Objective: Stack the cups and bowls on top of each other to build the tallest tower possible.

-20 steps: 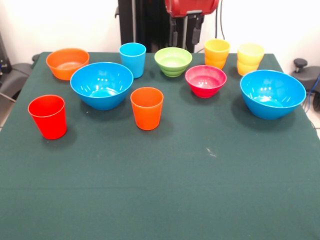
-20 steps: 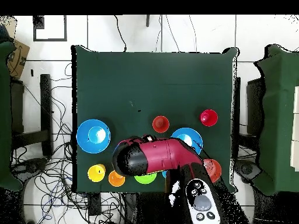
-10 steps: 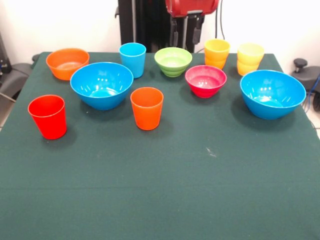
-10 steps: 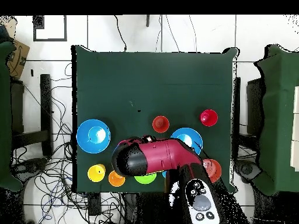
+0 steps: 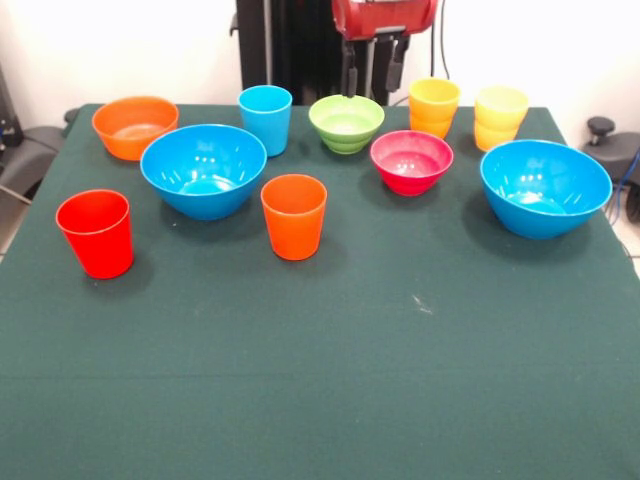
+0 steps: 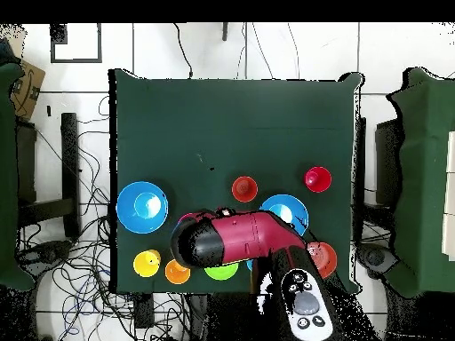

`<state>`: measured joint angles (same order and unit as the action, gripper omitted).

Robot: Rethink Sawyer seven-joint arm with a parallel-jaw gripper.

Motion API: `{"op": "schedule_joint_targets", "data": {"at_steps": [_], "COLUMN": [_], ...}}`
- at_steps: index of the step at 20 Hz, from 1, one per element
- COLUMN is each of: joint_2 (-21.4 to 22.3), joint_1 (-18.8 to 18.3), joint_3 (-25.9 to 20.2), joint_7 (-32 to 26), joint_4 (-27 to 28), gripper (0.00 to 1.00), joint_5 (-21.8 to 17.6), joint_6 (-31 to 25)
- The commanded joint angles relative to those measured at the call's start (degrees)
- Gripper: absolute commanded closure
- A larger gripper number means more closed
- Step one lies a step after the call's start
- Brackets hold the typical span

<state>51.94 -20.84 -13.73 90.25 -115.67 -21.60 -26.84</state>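
Front view showed you the green table [image 5: 320, 380] with every piece standing apart on its far half. The arm [image 5: 384, 18] hung at the top edge behind the far row; overhead, its red body [image 6: 233, 238] lay across that row, and the gripper was open.

The largest pieces were two blue bowls: one left of centre [image 5: 203, 170], one at the far right [image 5: 545, 186]. An orange bowl [image 5: 135, 126] sat at the far left corner, a pink bowl [image 5: 411, 161] right of centre, and a green bowl [image 5: 346, 123] just behind it to the left.

Two cups stood in the far row: a yellow-orange cup and a pale yellow cup [image 5: 500, 117] to its right. A light blue cup [image 5: 265, 119] stood behind the left blue bowl. The orange cup [image 5: 294, 216] stood just right of that bowl, and the red cup [image 5: 95, 232] nearest you at the left.
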Motion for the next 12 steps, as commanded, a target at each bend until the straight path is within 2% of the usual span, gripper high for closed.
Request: {"op": "schedule_joint_targets", "data": {"at_steps": [1,12], "joint_2": [-5.73,-11.64], "joint_1": [1.11,3.06], "joint_3": [-0.06,1.29], "joint_7": [4.92,5.58], "joint_4": [-0.19,2.81], "gripper": [0.00,0.00], "joint_5": [-3.38,-4.48], "joint_6": [3.40,8.30]}}
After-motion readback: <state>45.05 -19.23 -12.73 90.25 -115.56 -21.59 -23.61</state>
